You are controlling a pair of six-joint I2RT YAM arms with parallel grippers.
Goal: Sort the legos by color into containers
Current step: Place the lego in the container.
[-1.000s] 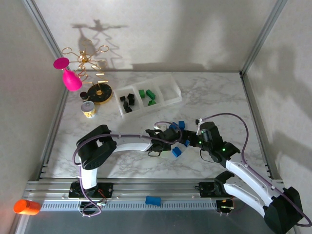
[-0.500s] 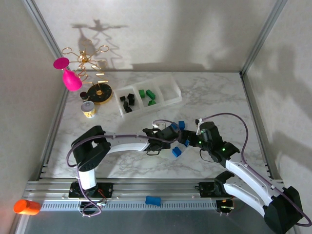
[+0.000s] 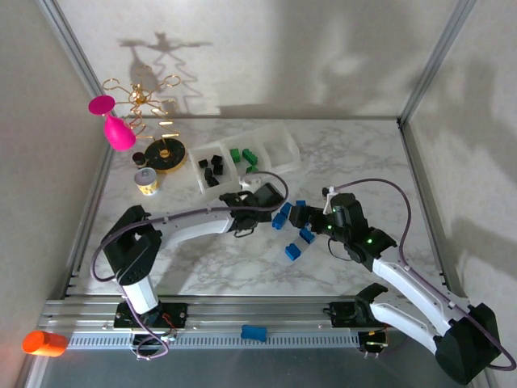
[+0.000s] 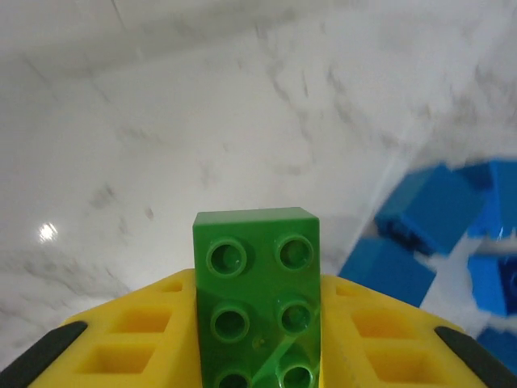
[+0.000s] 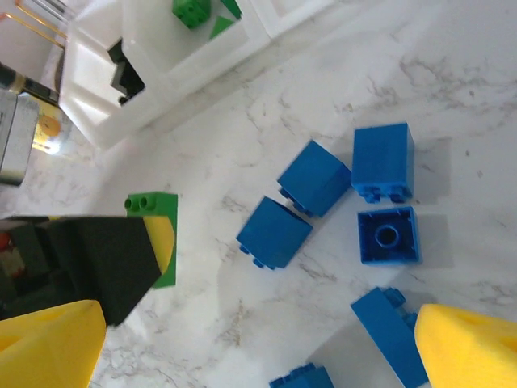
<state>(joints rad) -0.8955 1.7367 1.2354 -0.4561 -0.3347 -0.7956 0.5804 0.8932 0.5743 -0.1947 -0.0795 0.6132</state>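
**Green brick gripped by the left tool, blue bricks loose on the table**

Top view: The left tool [image 3: 269, 195] is seen reaching over the marble table [image 3: 202, 259], with the tray [image 3: 279, 151] near it at 11 o'clock. In the tray, black bricks [image 3: 212, 170] are held in the 9 o'clock end compartment and green bricks [image 3: 242, 156] in the middle one. The right tool [image 3: 296, 214] is placed at 4 o'clock of the left one. Blue bricks [image 3: 292, 252] are scattered on the table around and between the two tools.

Left wrist view: A green brick [image 4: 255, 275] (two studs wide, studs towards the camera) is clamped between the yellow fingers [image 4: 137, 331], which are closed onto its two long sides. Blue bricks [image 4: 428, 214] are seen on the table at 3 o'clock.

Right wrist view: The right tool [image 5: 254, 319] is spread wide, and nothing is held in it. Six blue bricks lie on the table from the centre round to 5 o'clock. At 9 o'clock the left tool is seen with the green brick [image 5: 150, 204] in its grip. The tray [image 5: 186, 56] is found at 11 o'clock.
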